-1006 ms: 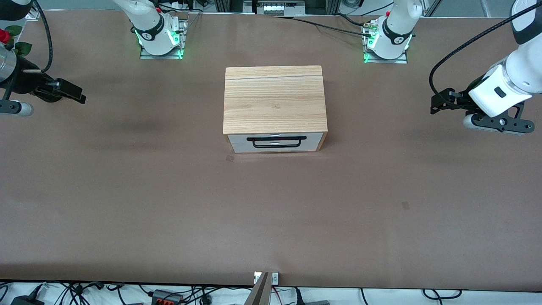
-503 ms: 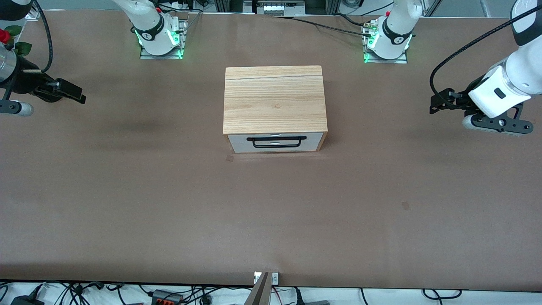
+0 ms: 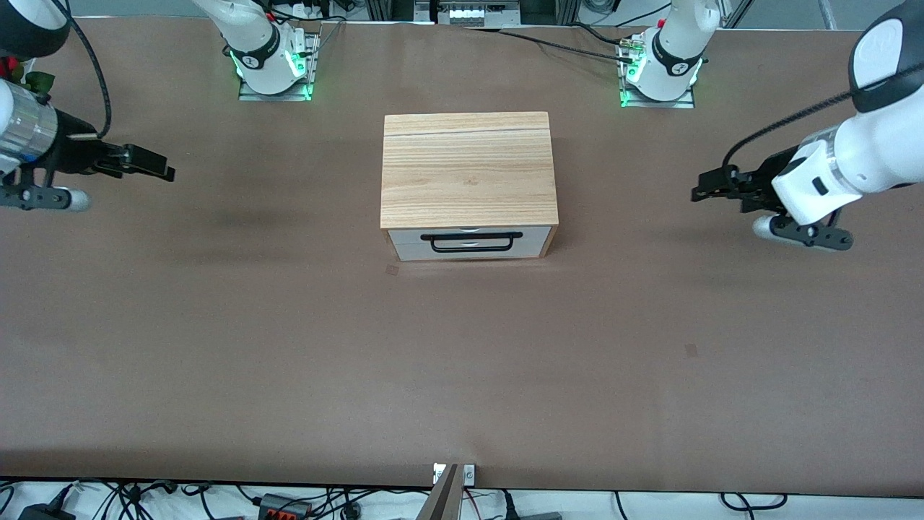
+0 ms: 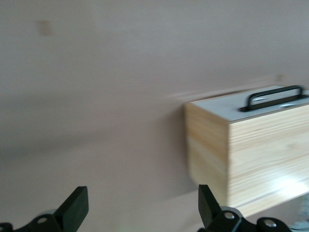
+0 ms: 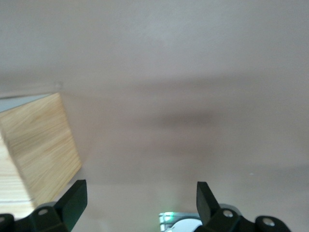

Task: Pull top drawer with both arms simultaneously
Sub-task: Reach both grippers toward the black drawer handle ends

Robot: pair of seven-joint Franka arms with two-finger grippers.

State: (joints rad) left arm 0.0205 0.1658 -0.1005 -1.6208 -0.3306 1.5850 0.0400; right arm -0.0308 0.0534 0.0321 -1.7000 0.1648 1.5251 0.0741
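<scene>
A light-wood cabinet point(image 3: 468, 170) stands mid-table. Its top drawer point(image 3: 404, 235) is shut, with a white front and a thin black handle point(image 3: 473, 250). My left gripper point(image 3: 699, 192) is open and empty, above the table toward the left arm's end, well apart from the cabinet. In the left wrist view its gripper point(image 4: 142, 205) frames bare table, with the cabinet point(image 4: 251, 154) and handle point(image 4: 275, 96) off to one side. My right gripper point(image 3: 166, 172) is open and empty, above the table toward the right arm's end. The right wrist view shows its gripper point(image 5: 140, 198) and a cabinet corner point(image 5: 38, 140).
The two arm bases point(image 3: 274, 68) point(image 3: 658, 76) glow green at the table edge farthest from the front camera. A lower drawer front point(image 3: 411, 251) sits under the top drawer. A red flower point(image 3: 7, 61) is at the right arm's end. Cables point(image 3: 289, 502) lie along the edge nearest the front camera.
Both grippers have moved in toward the cabinet from the table's two ends, the left one farther. The drawer has not moved.
</scene>
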